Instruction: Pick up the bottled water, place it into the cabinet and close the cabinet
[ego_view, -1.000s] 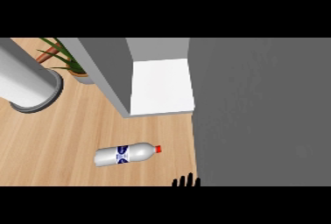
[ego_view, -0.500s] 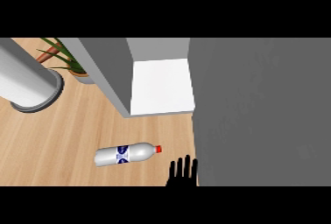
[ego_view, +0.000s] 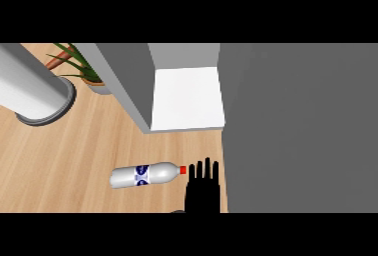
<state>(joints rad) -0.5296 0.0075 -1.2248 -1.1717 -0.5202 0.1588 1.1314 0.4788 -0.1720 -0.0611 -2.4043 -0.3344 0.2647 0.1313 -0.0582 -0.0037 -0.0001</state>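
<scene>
Right hand (ego_view: 201, 187) flat, fingers straight, beside bottled water's (ego_view: 146, 175) cap

Bottled water (ego_view: 146, 175) lying flat, robot hand (ego_view: 201, 186) beside

Bright even light (no glare), faint shadows

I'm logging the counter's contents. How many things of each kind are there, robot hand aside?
Bottled water: 1
Potted plant: 1
Grey cylinder: 1
Cabinet: 1
Total: 4
</scene>
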